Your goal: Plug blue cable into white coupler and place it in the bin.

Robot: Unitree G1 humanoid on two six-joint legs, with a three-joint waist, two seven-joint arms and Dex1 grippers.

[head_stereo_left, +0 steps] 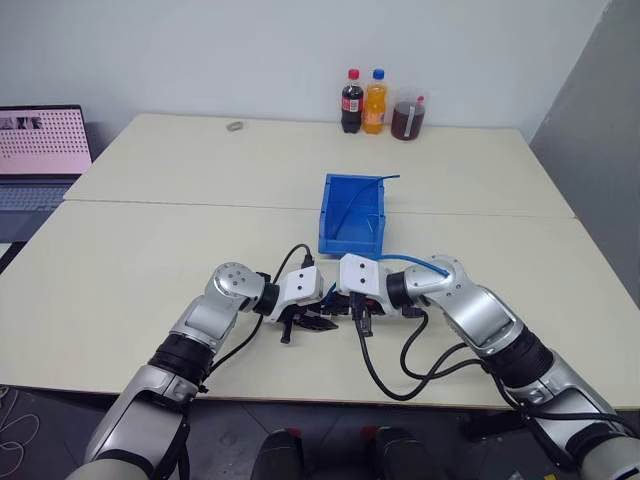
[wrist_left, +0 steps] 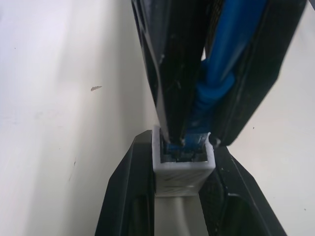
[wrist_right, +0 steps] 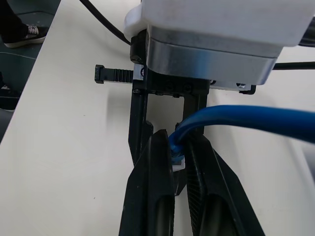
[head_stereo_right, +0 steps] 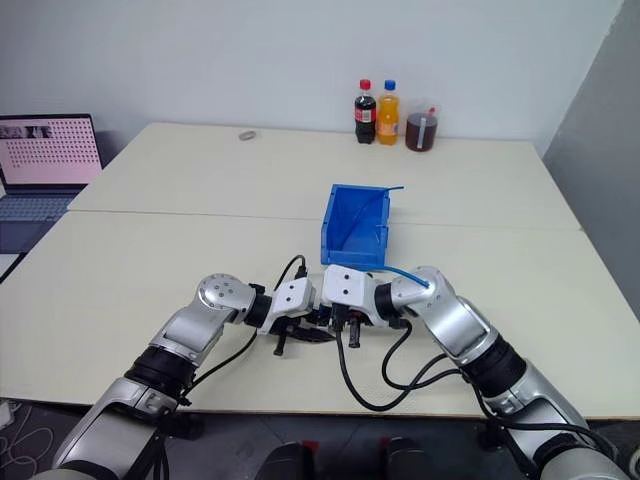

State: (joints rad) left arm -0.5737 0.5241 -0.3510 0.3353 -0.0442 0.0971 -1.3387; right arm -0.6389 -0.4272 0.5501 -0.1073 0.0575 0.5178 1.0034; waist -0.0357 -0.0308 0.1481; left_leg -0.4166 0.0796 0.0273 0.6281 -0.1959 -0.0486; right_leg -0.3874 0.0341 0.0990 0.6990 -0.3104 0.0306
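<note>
Two hands meet: left hand (wrist_left: pixel 184 196) grips one white coupler (wrist_left: pixel 183 169), right hand (wrist_right: pixel 179 162) one blue cable (wrist_right: pixel 246 118).

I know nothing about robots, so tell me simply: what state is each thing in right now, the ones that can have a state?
left gripper: shut on the white coupler.
right gripper: shut on the blue cable near its plug.
white coupler: held, plug sitting in its socket opening.
blue cable: gripped at one end, the rest running over the right arm.
bin: open-topped, upright on the table.
laptop: open, screen lit.
bottles: upright, capped.
</note>
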